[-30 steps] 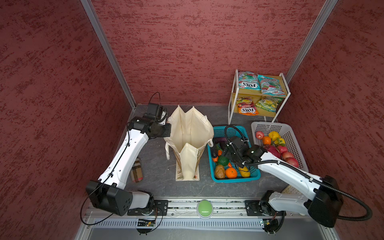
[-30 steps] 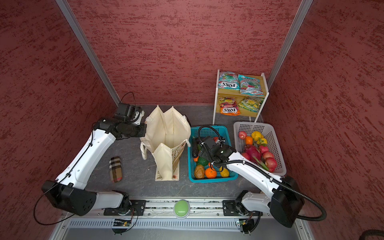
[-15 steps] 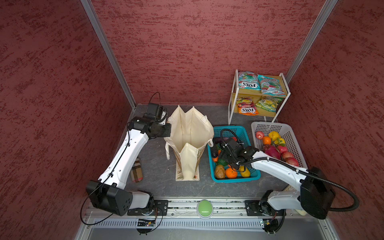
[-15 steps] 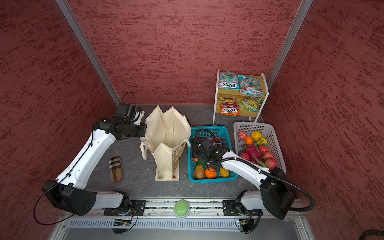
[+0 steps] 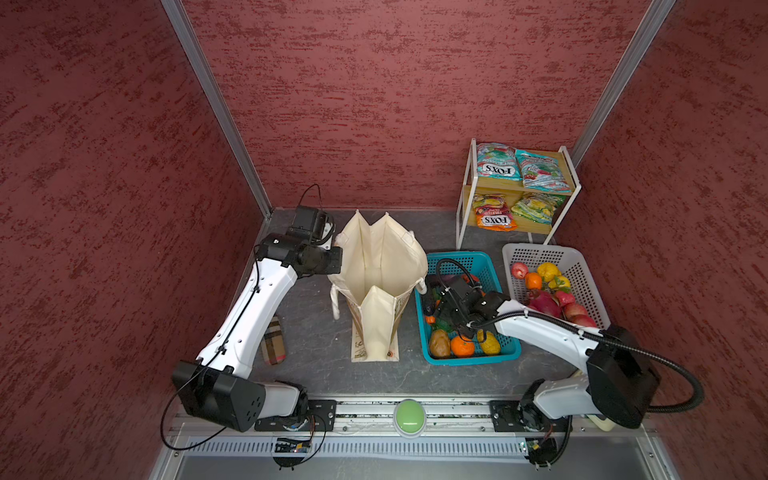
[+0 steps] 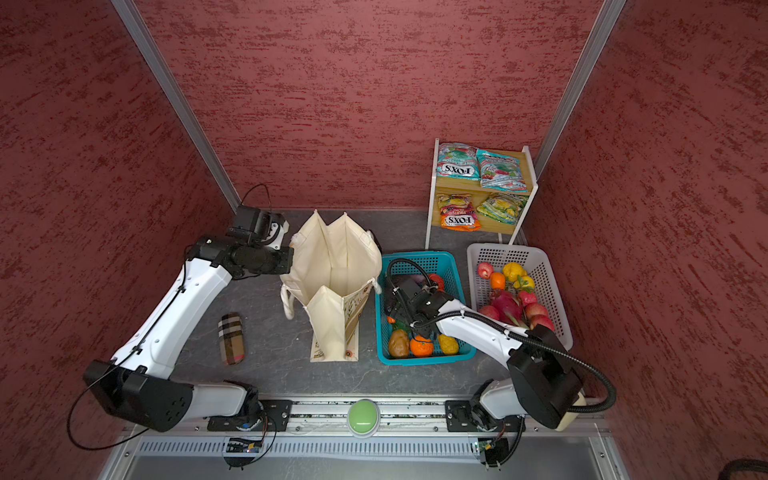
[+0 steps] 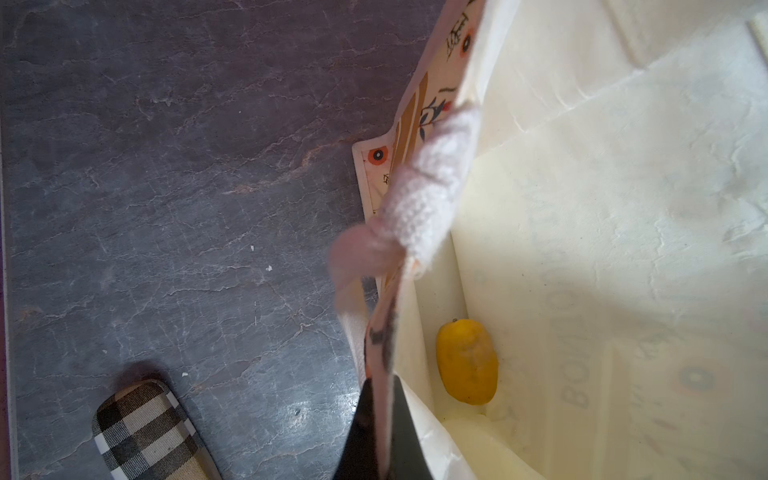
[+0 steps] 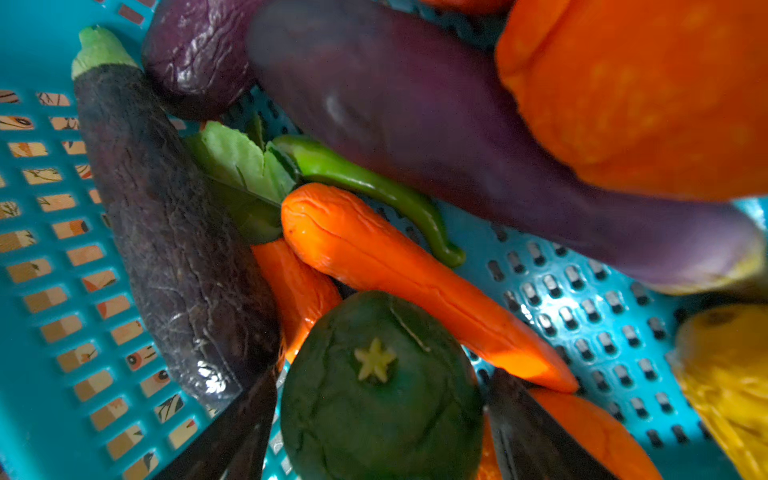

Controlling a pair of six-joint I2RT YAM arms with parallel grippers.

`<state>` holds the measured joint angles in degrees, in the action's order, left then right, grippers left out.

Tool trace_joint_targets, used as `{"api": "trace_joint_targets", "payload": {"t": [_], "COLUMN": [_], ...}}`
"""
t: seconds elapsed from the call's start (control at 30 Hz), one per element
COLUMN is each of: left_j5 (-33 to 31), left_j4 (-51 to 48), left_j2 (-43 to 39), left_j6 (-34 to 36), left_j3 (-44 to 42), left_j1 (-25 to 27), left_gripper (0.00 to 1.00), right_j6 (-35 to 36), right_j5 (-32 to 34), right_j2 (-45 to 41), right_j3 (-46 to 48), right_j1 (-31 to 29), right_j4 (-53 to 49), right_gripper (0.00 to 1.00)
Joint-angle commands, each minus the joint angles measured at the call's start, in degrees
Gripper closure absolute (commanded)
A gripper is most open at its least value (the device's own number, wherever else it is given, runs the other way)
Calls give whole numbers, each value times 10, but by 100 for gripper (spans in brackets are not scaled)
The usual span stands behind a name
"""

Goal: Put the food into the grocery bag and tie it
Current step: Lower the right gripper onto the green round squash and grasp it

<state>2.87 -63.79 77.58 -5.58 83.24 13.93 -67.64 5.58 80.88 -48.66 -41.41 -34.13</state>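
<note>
The cream grocery bag (image 5: 382, 266) (image 6: 332, 266) stands open at the middle of the table. My left gripper (image 5: 334, 259) (image 7: 382, 415) is shut on its left rim, below a white rope handle (image 7: 428, 195). One yellow fruit (image 7: 467, 361) lies inside the bag. My right gripper (image 5: 444, 318) (image 8: 382, 374) is down in the teal basket (image 5: 469, 359), open. Its fingers stand on either side of a round dark green vegetable (image 8: 380, 390), with a sliver of basket showing beside one finger. Carrots (image 8: 415, 282), aubergines (image 8: 174, 232) and an orange pumpkin (image 8: 644, 91) crowd around it.
A white basket (image 5: 582, 266) of apples and other fruit stands at the right. Behind it a small shelf (image 5: 465, 199) carries FOX'S packets (image 5: 496, 164), one of them orange (image 5: 496, 216). A plaid case (image 5: 273, 340) lies left of the bag, beneath my left arm.
My right gripper has slid left and lower into the teal basket, coming down around the green vegetable, and its jaws have narrowed a little. The left arm and the bag have stayed still.
</note>
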Motion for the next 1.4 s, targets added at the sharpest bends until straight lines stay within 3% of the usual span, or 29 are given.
{"api": "trace_joint_targets", "payload": {"t": [0.0,0.83,1.17,1.37], "left_j5": [3,-2,-1,-1], "left_j4": [5,3,6,5], "left_j2": [-6,-13,-14,-14], "left_j6": [2,3,1,2], "left_j3": [-10,-15,-15,-13], "left_j1": [3,3,3,3], "left_gripper": [100,100,100,100], "right_j6": [-1,3,23,45], "right_j5": [0,16,80,139], "right_j2": [5,-16,-77,-123], "right_j3": [6,-1,-65,-153], "right_j1": [3,4,10,17], "right_j4": [12,-6,-101,-167], "right_gripper": [19,37,37,38]}}
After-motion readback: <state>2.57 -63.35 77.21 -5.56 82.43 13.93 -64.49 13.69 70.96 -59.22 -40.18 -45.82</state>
